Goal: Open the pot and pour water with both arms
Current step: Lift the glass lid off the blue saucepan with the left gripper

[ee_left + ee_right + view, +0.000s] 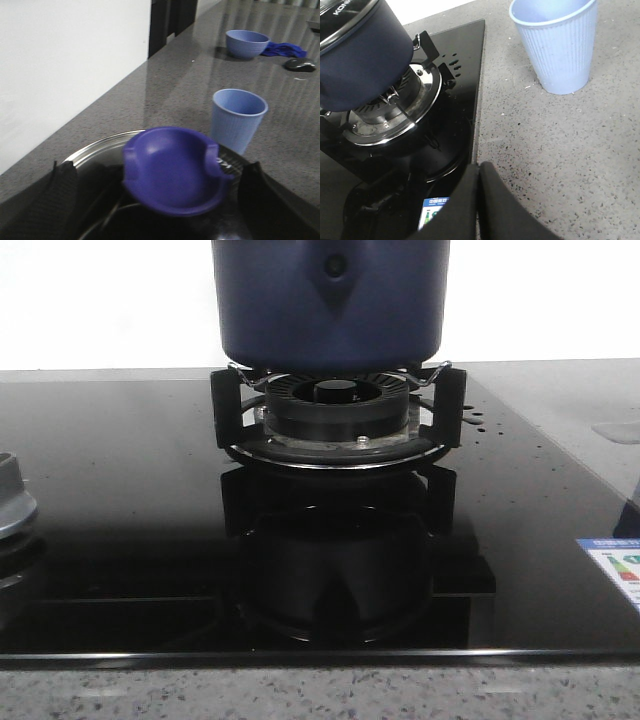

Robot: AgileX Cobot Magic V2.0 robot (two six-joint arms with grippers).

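A kitchen: a black glass gas hob (120, 540) with a burner (335, 415) set into a speckled stone countertop (560, 150).

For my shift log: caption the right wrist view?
Shut right gripper hovers beside stove; navy pot on burner, blue cup on counter.

the pot (330, 305) sits on the burner grate (338, 400), centred toward the back of the glass hob (120, 540). a silver control knob sits at the hob's left edge. a label (615, 570) is stuck on the hob's front right corner. the counter (560, 150) extends to the right of the hob, and a cup (555, 42) stands upright on it, near the hob's edge. farther along the counter a bowl (246, 43) stands, a cloth (284, 49) just beside it
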